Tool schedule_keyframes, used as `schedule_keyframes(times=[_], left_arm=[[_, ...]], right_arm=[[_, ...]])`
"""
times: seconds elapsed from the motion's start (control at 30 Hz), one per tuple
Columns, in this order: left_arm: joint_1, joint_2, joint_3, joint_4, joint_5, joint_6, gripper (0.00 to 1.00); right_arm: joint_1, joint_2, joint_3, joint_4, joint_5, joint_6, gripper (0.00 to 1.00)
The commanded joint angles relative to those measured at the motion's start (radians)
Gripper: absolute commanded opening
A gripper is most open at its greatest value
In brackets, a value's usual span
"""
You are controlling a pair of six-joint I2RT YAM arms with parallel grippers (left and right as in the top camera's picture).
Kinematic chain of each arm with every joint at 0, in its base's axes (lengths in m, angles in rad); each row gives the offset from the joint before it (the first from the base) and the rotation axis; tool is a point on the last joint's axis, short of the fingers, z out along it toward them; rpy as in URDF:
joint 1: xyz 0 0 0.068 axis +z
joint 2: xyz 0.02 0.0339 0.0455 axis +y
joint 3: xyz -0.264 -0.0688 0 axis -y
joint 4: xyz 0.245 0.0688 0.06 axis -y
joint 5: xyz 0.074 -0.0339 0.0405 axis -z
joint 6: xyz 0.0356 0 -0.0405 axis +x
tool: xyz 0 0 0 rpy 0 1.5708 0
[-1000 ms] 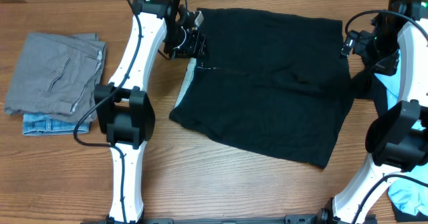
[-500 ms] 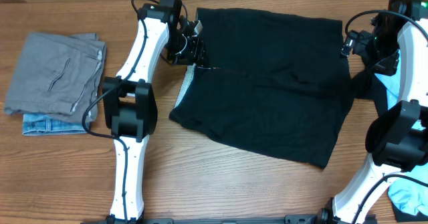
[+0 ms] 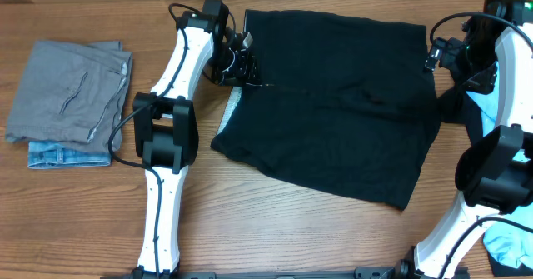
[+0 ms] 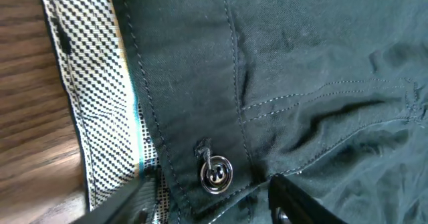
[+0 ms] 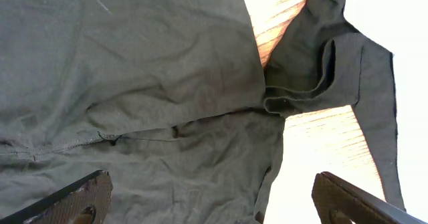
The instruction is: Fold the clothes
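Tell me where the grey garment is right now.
In the overhead view, the grey garment lies far left, stacked on the denim piece, with the left arm to its right.

Left arm (image 3: 166,137) stands between grey pile (image 3: 67,92) and black garment (image 3: 333,104).

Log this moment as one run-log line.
left gripper: open over black trousers button | right gripper: open at trousers' edge | grey piece: folded on denim piece

Wore white shells along the left arm (image 3: 179,62) and right arm (image 3: 508,71), broken by bulky black joint housings. Trailed thin black cables, one looping just beside the left elbow housing (image 3: 164,135). Ended, at the right claw (image 5: 212,207), in flat dark fingers (image 5: 77,198).
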State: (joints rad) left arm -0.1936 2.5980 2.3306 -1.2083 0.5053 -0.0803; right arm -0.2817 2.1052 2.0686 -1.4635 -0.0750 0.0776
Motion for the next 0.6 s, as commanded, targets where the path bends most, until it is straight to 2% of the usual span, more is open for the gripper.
schedule_keyframes(times=[0.0,0.07,0.23,0.3,0.57], left_arm=[[0.005,0.011,0.002,0.003,0.017,-0.014,0.26],[0.006,0.011,0.002,0.002,0.016,-0.014,0.15],[0.005,0.01,0.002,-0.002,0.02,-0.03,0.11],[0.005,0.008,0.002,-0.007,0.02,-0.032,0.04],[0.006,-0.045,0.003,-0.005,0.011,-0.028,0.04]], right_arm=[[-0.004,-0.005,0.019,0.003,-0.009,0.0,1.0],[-0.004,-0.005,0.019,0.003,-0.009,0.0,1.0],[-0.004,-0.005,0.019,0.003,-0.009,0.0,1.0],[-0.004,-0.005,0.019,0.004,-0.009,0.0,1.0],[-0.004,-0.005,0.019,0.003,-0.009,0.0,1.0]])
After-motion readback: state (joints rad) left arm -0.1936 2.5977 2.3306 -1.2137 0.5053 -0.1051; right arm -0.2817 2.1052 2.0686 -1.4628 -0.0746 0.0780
